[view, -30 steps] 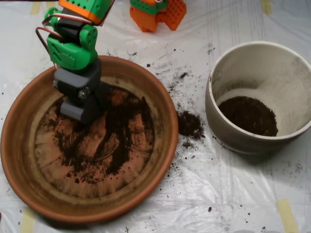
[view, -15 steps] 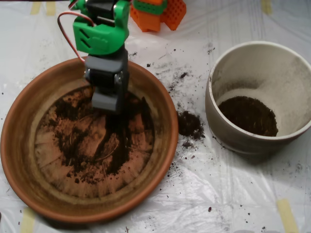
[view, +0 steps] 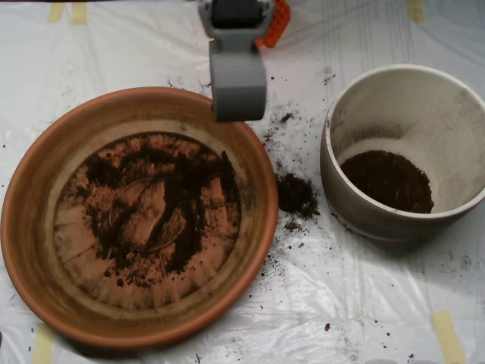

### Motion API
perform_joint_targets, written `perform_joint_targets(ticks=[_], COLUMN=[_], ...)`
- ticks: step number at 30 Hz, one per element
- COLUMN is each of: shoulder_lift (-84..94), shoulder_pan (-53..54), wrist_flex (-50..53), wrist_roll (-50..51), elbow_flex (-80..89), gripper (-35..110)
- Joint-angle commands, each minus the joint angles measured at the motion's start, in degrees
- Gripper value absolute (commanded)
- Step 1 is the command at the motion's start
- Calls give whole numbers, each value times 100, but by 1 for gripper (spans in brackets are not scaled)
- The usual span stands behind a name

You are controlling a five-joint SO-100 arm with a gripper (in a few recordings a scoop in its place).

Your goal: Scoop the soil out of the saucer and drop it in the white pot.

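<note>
text: none legible | labels: none | brands: none | numbers: none | signs: none | surfaces checked bear no readable marking

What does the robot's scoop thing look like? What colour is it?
The scoop is plain grey plastic, a smooth boxy block with rounded corners. Above it sits a paler grey bracket with a dark middle. A bit of orange plastic peeks out behind it.

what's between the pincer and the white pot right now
Nothing solid. Between the pincer and the white pot lies only plastic sheet with spilled soil scattered flat on it.
</note>
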Motion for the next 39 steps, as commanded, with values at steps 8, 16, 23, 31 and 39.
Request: perform_joint_targets(ticks=[8, 16, 23, 31, 39], shoulder_lift=[-923, -2030, -1881, -1485, -642], shoulder_pan=[-2004, -2698, -2637, -1688, 237], wrist_flex=[773, 1028, 809, 888, 703], wrist_roll=[-220, -123, -97, 439, 668], elbow_flex=[-2760, -3401, -2839, -2769, -1441], gripper=[-1, 23, 34, 33, 37])
